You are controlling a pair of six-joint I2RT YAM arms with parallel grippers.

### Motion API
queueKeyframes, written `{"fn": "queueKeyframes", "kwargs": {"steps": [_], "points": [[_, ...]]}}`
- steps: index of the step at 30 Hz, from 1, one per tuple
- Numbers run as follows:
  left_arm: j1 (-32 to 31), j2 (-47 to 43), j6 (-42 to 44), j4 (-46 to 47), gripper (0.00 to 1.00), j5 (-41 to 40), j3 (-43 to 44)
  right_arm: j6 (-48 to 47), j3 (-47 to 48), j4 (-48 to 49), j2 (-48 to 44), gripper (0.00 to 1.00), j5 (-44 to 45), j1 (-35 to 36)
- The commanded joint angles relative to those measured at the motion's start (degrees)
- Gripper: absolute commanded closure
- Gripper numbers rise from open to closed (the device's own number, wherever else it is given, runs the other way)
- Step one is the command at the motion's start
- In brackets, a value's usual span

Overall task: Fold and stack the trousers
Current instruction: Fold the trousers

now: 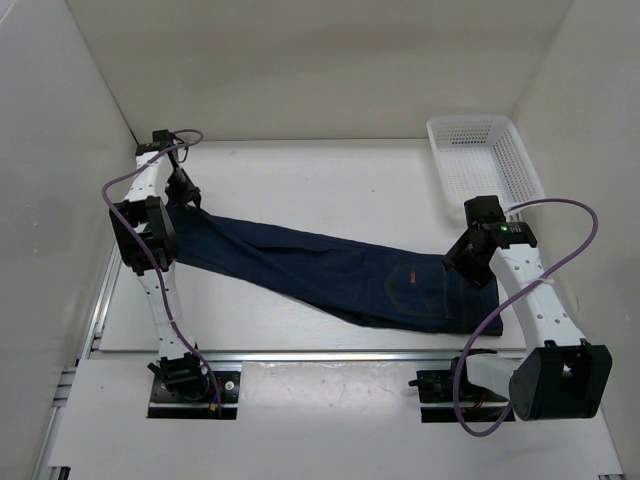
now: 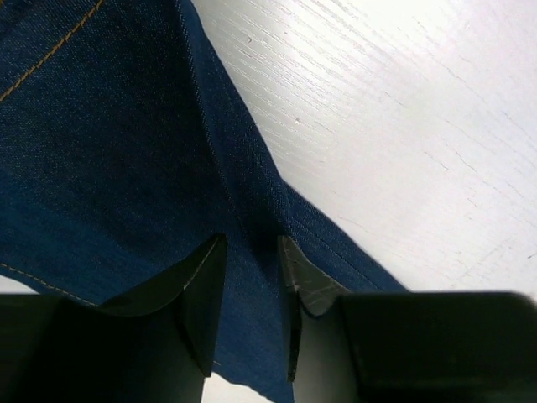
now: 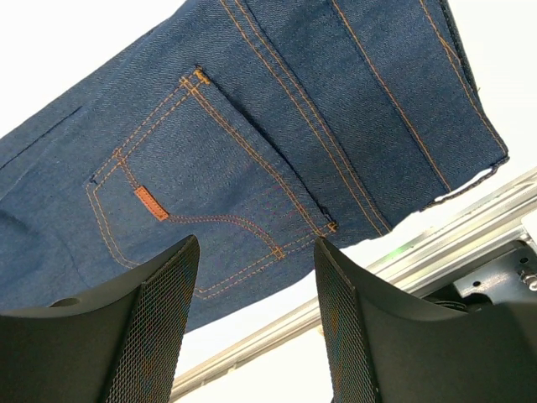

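The dark navy trousers (image 1: 340,270) lie stretched slantwise across the white table, leg ends at the far left and waist at the near right. My left gripper (image 1: 183,198) is closing on the leg end. In the left wrist view a ridge of denim (image 2: 109,151) runs up between the two fingers of the left gripper (image 2: 252,252), which are closing on it. My right gripper (image 1: 464,262) hovers over the waist end. In the right wrist view the right gripper (image 3: 256,252) is open and holds nothing, with the trousers' back pocket (image 3: 210,168) and its tan stitching beneath.
A white mesh basket (image 1: 485,155) stands at the far right corner. A metal rail (image 1: 320,353) runs along the table's near edge, just past the waistband (image 3: 403,252). White walls close in on the left, back and right.
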Motion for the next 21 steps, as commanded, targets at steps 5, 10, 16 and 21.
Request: {"fn": "queueKeyframes", "kwargs": {"steps": [5,10,16,21], "points": [[-0.29,-0.13,0.26,1.09,0.83,-0.43,0.07,-1.23,-0.32,1.26,0.47,0.38,0.25,0.28],[-0.29,-2.05,-0.36,1.09,0.9,-1.75,0.08,-1.23,-0.32,1.26,0.47,0.38,0.25,0.28],[-0.29,-8.2,-1.41,0.56,0.9,-4.12,-0.45,-1.23,-0.32,1.26,0.47,0.38,-0.28,0.28],[-0.29,-10.06,-2.55,0.56,0.9,-3.52,-1.06,-1.23,-0.32,1.26,0.47,0.38,-0.28,0.28]]}}
